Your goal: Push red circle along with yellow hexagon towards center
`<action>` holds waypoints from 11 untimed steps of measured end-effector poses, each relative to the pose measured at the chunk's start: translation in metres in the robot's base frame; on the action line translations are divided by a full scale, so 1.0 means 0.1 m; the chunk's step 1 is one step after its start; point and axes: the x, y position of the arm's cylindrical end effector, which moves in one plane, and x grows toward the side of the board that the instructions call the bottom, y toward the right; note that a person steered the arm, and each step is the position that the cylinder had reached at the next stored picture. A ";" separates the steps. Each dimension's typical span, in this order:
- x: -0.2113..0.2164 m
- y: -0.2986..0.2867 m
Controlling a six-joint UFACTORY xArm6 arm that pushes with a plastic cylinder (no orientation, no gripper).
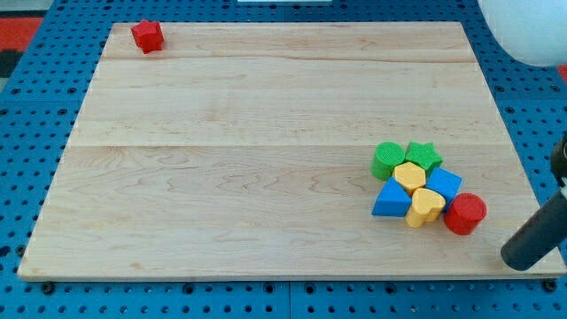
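Observation:
The red circle (464,213) lies near the board's lower right, at the right end of a tight cluster. The yellow hexagon (409,175) sits in the cluster's middle, left and above the red circle. A yellow heart (427,206) touches the red circle's left side. A blue triangle (392,200), a blue square (443,184), a green circle (387,160) and a green star (423,157) pack around them. My tip (516,259) is at the view's lower right, right of and below the red circle, apart from it.
A red star (147,36) lies alone at the board's top left corner. The wooden board (221,177) rests on a blue pegboard. A white rounded object (527,27) fills the view's top right corner.

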 end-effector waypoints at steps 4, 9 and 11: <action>-0.40 -0.19; -0.77 -1.18; -0.96 -1.76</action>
